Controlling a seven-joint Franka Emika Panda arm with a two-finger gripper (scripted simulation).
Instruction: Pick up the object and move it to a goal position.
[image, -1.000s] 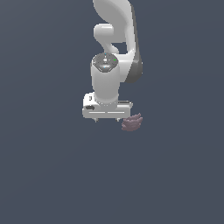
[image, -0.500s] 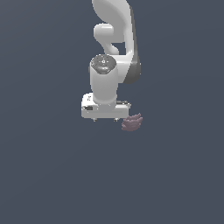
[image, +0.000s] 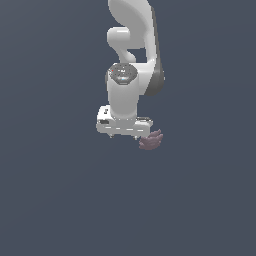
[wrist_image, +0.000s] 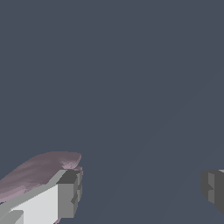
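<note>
The object (image: 151, 141) is a small lumpy mauve clump lying on the dark grey floor, just off the exterior view's right end of my white gripper hand. My gripper (image: 125, 131) hangs under the arm, its fingertips just showing beneath the hand in that view. In the wrist view the two fingers stand far apart, so the gripper (wrist_image: 140, 191) is open with nothing between them. The object (wrist_image: 37, 170) shows behind and outside one finger (wrist_image: 65, 197), not in the gap. Whether that finger touches it I cannot tell.
The white arm (image: 131, 60) rises above the hand in the exterior view. All around is plain dark grey floor (image: 60, 200) with no other objects or edges in view.
The hand has shifted slightly lower in the exterior view and a little toward its right. The mauve object has stayed where it was.
</note>
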